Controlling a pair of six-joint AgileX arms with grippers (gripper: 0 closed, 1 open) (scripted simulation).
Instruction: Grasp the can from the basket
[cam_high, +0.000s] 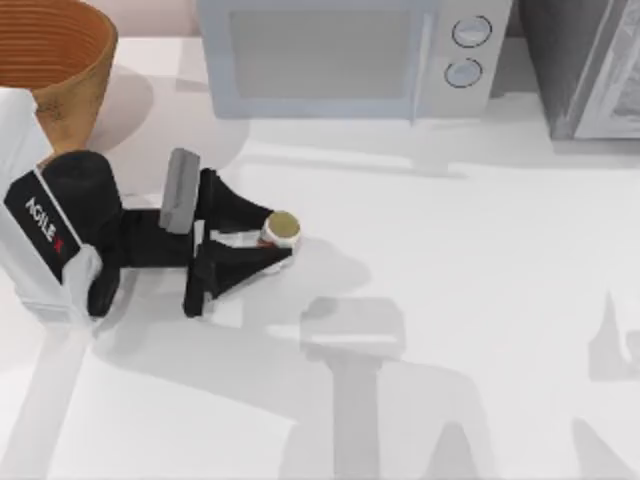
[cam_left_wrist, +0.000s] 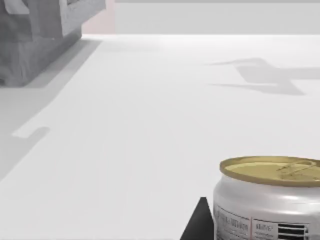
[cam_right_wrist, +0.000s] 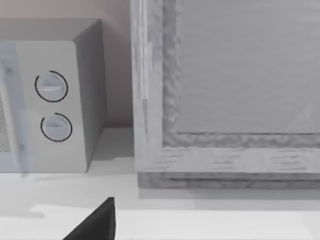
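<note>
reaching across the white table (cam_high: 450, 300) at the top view's left, the left gripper (cam_high: 262, 238) has its black fingers set on either side of the can (cam_high: 281, 229), narrowed around it and seemingly holding it; the can stands upright on the table, well apart from the basket (cam_high: 60, 60) in the far left corner, not inside it; a microwave (cam_high: 350, 50) sits behind; a shallow hold could let the can slip or tip on lifting; right gripper (cam_right_wrist: 95, 222): fingers' state cannot be told.
</note>
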